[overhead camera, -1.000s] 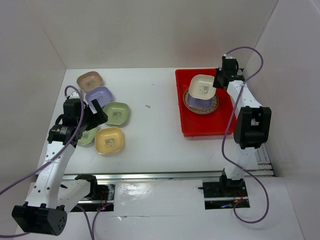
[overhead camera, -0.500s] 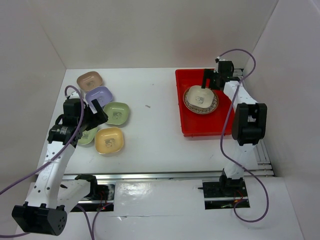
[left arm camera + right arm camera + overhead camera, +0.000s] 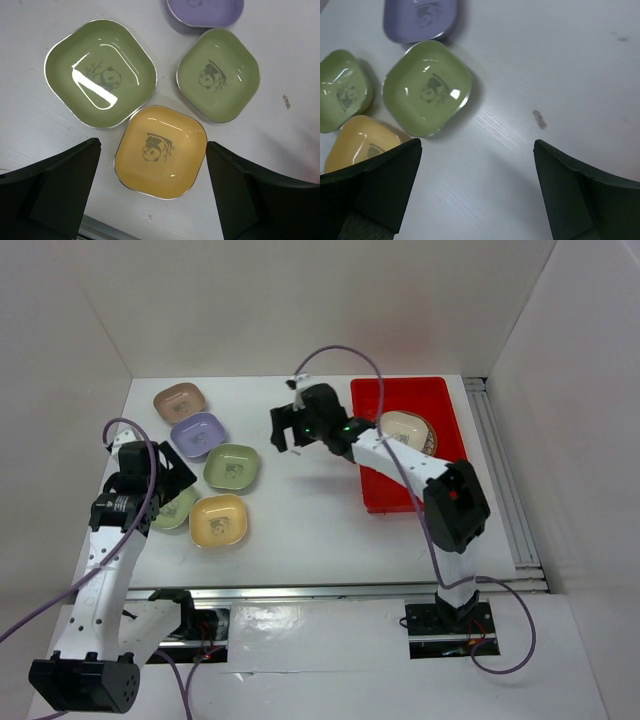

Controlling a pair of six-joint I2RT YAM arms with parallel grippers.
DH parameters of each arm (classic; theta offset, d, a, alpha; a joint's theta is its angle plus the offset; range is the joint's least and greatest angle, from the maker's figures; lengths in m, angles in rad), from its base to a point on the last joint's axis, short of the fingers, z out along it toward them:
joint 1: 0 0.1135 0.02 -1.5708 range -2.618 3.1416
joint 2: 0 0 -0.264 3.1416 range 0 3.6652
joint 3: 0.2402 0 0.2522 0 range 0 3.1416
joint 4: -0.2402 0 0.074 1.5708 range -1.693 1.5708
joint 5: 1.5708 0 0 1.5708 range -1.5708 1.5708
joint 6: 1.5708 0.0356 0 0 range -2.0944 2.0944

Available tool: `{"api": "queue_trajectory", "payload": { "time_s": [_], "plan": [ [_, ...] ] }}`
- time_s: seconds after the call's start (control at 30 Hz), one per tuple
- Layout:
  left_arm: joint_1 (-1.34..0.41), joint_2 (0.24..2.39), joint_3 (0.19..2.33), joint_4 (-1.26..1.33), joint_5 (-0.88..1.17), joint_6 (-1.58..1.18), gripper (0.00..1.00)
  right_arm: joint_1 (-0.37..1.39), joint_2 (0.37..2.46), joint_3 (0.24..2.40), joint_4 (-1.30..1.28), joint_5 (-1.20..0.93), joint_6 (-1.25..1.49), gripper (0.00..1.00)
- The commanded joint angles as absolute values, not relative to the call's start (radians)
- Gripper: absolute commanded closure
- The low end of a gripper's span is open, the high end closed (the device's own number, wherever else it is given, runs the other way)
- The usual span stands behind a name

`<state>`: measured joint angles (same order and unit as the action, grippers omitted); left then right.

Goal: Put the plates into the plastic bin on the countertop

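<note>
Plates: cream plate (image 3: 404, 423) is lying on round brown plate (image 3: 428, 443) inside red bin (image 3: 400, 395), at the right of the countertop (image 3: 320, 500). Pink plate (image 3: 179, 398), lavender plate (image 3: 198, 430), green plate (image 3: 232, 468), second green plate (image 3: 100, 72) and yellow plate (image 3: 160, 150) are sitting at the left. Left gripper (image 3: 152, 145) is hovering over the yellow plate, fingers spread wide, holding nothing. Right gripper (image 3: 477, 144) is hanging over bare countertop near the green plate, fingers wide apart, empty.

My right claw (image 3: 476, 165) hangs over the white counter (image 3: 545, 60), black fingers (image 3: 370, 185) spread wide with nothing between them. I see a green panda-print plate (image 3: 426, 88), a lavender plate (image 3: 419, 17) just above it, a second green plate (image 3: 342, 91) at the left edge, a yellow plate (image 3: 357, 140) partly behind one finger, and a dark speck (image 3: 538, 119).
</note>
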<state>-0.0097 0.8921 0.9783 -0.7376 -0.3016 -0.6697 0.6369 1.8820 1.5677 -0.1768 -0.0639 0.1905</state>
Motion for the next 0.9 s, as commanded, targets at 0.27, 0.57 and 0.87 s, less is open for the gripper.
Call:
{"api": "queue_trajectory", "payload": {
  "time_s": [0.27,0.57,0.87],
  "plan": [
    [0.017,0.881,1.002,-0.718,-0.321,-0.701,0.0,0.762,2.297,1.969,-0.133,0.02,0.229,0.04],
    [0.017,0.881,1.002,-0.718,-0.311,-0.692,0.0,0.764,2.445,2.059,-0.172,0.064,0.271,0.14],
    [0.017,0.881,1.002,-0.718,-0.311,-0.683,0.0,0.773,2.459,1.988,-0.149,0.031,0.305,0.6]
  ]
}}
